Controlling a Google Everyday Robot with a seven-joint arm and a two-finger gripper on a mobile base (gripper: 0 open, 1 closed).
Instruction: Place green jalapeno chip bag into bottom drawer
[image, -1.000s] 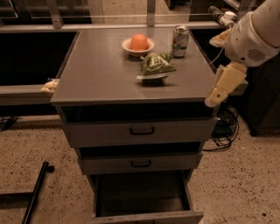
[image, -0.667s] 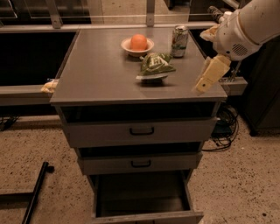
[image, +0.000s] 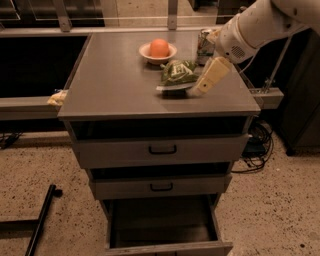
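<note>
The gripper (image: 201, 89) hangs just right of the chip bag (image: 177, 74), low over the far right of the grey cabinet top (image: 112, 85), likely lining up a grab, though I cannot tell its grip, while the bottom drawer (image: 167, 248) stands open above the speckled floor (image: 45, 160), ready to receive the bag.

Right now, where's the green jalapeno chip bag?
Camera view: the green jalapeno chip bag lies on the cabinet top, right of centre, just in front of the bowl, with the gripper close at its right edge.
</note>
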